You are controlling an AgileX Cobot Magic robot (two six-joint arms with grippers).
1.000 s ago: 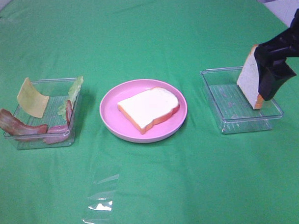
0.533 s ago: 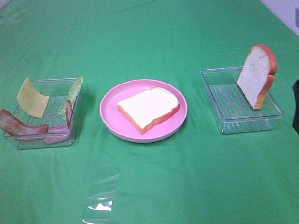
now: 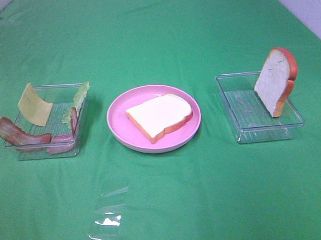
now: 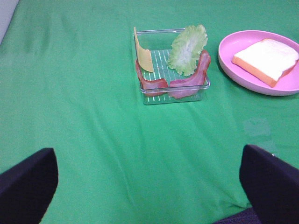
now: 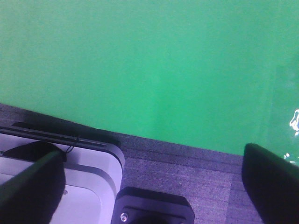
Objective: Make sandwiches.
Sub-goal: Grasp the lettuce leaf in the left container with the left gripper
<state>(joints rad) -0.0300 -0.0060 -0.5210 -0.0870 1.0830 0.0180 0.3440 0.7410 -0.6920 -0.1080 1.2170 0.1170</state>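
One bread slice point(image 3: 160, 116) lies flat on the round pink plate point(image 3: 118, 129) in the middle. A second bread slice point(image 3: 276, 81) stands on edge, leaning in the right clear tray point(image 3: 245, 133). The left clear tray point(image 3: 43, 150) holds the yellow cheese point(image 3: 34, 105), green lettuce point(image 3: 80, 96) and bacon strips point(image 3: 21, 136). Neither gripper shows in the exterior view. In the left wrist view my left gripper point(image 4: 149, 186) is open and empty, well back from the tray with lettuce point(image 4: 187, 44), cheese point(image 4: 142, 56) and bacon point(image 4: 187, 81). My right gripper point(image 5: 149, 186) is open and empty over the table's edge.
A scrap of clear plastic film point(image 3: 108, 216) lies on the green cloth near the front. The right wrist view shows the cloth's edge, grey carpet and a grey machine base point(image 5: 60, 177) below it.
My right gripper has let go of the upright bread slice and pulled away to the right, out of the exterior view. The slice stays leaning in the right tray.
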